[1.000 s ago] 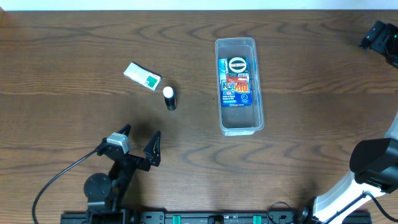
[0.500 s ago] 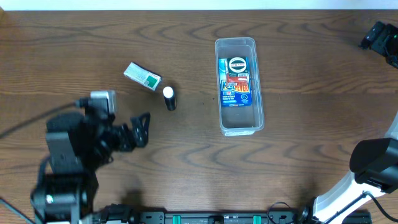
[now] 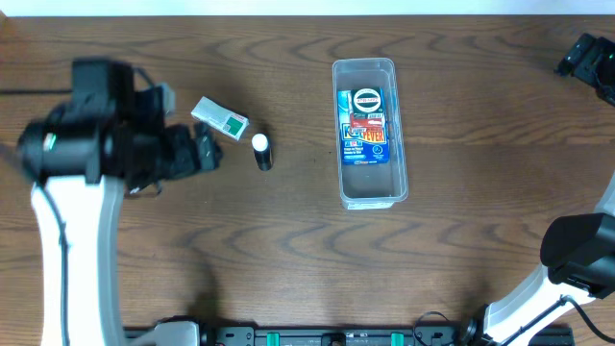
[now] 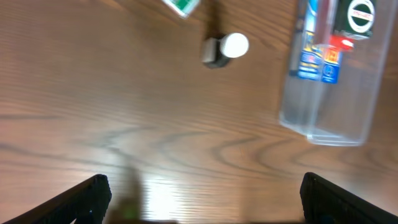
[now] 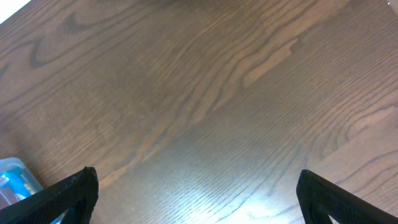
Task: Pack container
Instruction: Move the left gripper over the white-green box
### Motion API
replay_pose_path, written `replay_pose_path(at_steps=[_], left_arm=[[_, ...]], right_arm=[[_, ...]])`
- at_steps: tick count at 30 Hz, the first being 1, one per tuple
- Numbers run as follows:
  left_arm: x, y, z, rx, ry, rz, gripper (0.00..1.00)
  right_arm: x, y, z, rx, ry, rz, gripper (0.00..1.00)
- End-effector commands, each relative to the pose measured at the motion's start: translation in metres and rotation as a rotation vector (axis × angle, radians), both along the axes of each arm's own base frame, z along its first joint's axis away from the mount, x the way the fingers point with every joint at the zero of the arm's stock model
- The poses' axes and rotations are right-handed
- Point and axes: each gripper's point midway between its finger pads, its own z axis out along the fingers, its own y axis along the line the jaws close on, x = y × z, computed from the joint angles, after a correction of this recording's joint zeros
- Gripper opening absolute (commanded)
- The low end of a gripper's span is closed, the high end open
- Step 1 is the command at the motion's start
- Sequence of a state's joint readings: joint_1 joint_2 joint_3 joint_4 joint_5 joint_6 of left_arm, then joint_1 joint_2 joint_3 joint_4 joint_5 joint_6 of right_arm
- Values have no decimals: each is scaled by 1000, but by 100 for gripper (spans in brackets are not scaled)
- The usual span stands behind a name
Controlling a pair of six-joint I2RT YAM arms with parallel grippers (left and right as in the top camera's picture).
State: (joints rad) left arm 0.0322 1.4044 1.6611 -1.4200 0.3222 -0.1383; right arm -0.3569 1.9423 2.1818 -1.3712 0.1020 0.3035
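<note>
The container (image 3: 373,188), a long clear bin, lies in the middle of the table with a blue and red packet (image 3: 364,126) flat inside it. To its left lie a white and green small box (image 3: 220,118) and a short black tube with a white cap (image 3: 261,151). My left gripper (image 3: 204,152) hovers open just left of the tube and below the box, empty. In the left wrist view the tube (image 4: 224,48) and the container (image 4: 336,118) lie ahead of the open left gripper (image 4: 202,205). The right gripper (image 5: 199,199) is open over bare wood.
The right arm's gripper (image 3: 586,58) sits at the far right back corner, its base (image 3: 577,255) at the front right. A corner of the container (image 5: 13,180) shows at the lower left of the right wrist view. The left arm (image 3: 77,221) spans the table's left side.
The left arm has swung from the front edge up and back to the left side, bringing its open gripper near the box and tube. The right arm has not moved.
</note>
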Motion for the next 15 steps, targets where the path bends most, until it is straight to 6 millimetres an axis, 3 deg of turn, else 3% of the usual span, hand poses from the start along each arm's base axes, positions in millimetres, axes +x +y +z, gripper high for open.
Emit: replay_pose_path(at_steps=[1, 3, 7, 10, 15], left_arm=[[13, -29, 1, -191, 39, -30, 98], [29, -30, -2, -222, 35, 35, 98], [61, -1, -12, -213, 52, 381, 98], [84, 19, -14, -149, -10, 510, 98], [107, 37, -27, -18, -39, 638, 98]], right_arm=[[-1, -5, -5, 1, 11, -18, 99], [-1, -5, -5, 1, 11, -18, 99], [-1, -5, -5, 1, 11, -18, 99], [-1, -5, -5, 1, 11, -18, 99], [-1, -5, -5, 1, 11, -18, 99]])
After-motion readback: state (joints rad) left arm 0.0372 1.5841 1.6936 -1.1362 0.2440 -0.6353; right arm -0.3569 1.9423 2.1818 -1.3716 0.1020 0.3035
